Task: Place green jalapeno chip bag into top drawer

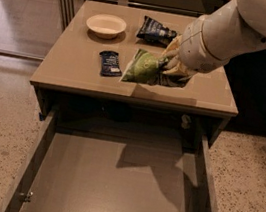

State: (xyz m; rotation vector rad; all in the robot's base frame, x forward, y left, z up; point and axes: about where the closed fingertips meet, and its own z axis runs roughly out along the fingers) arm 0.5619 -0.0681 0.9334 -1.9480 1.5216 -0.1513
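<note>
The green jalapeno chip bag (pixel 144 68) is a crinkly light-green bag held above the table's front part, its free end pointing left. My gripper (pixel 172 70) is shut on the bag's right end; the white arm reaches in from the upper right and hides most of the fingers. The top drawer (pixel 38 155) is pulled fully open below the table's front edge, its flat grey bottom bare, with the arm's shadow across it.
On the tan table (pixel 77 76) lie a small dark blue bar packet (pixel 110 63), a cream bowl (pixel 106 25) at the back left and a dark navy chip bag (pixel 154 30) at the back. Speckled floor lies on both sides.
</note>
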